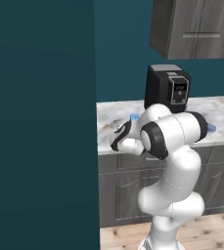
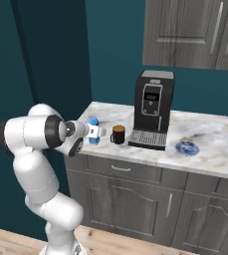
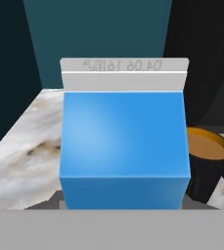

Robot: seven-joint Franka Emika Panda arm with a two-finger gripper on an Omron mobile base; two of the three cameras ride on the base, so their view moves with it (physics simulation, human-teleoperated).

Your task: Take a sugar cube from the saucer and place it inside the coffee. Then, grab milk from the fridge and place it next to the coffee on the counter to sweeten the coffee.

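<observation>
The milk [image 3: 124, 141], a bright blue carton with a pale top, sits right in front of the hand camera. My gripper [image 2: 95, 131] is shut on the milk [image 2: 92, 128] at the left end of the counter [image 2: 205, 134]; the carton hides my fingertips in the hand view. Just right of the carton stands the coffee [image 2: 118, 134], a black cup with a brown surface [image 3: 206, 145]. The blue saucer [image 2: 187, 148] lies further right, past the coffee machine. A sliver of the milk [image 1: 134, 117] shows above my arm in the left base view.
A big black coffee machine [image 2: 153, 109] stands on the counter just right of the cup. A dark teal wall [image 2: 51, 60] rises at the counter's left end. Grey wall cabinets [image 2: 195, 32] hang above, and grey drawers [image 2: 130, 172] sit below the slab.
</observation>
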